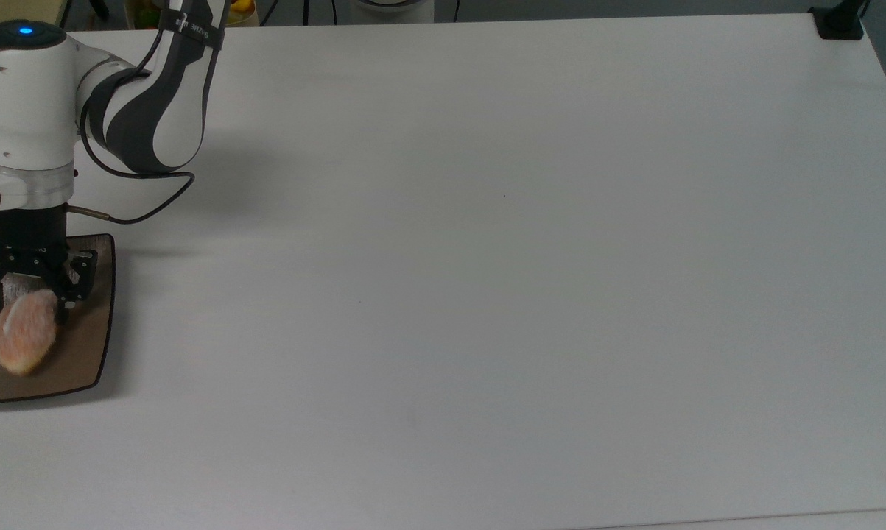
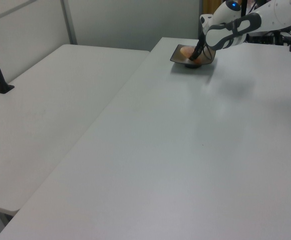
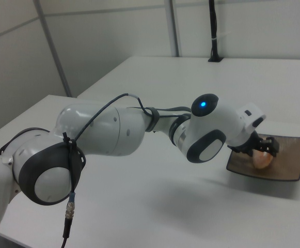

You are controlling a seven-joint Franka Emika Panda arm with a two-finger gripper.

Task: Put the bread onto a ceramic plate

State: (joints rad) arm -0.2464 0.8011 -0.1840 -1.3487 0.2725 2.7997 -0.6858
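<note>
the bread (image 1: pixel 24 331) is lying on the ceramic plate (image 1: pixel 93 353), long axis running roughly along the top view's vertical. the gripper (image 1: pixel 29 303) sits right over its upper end, 2 fingers spread on either side and looking loose rather than pinching. i'd guess the next move is straight up and away.

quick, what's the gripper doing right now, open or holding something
Gripper: open, fingers either side of the bread, which lies on the ceramic plate.
</note>
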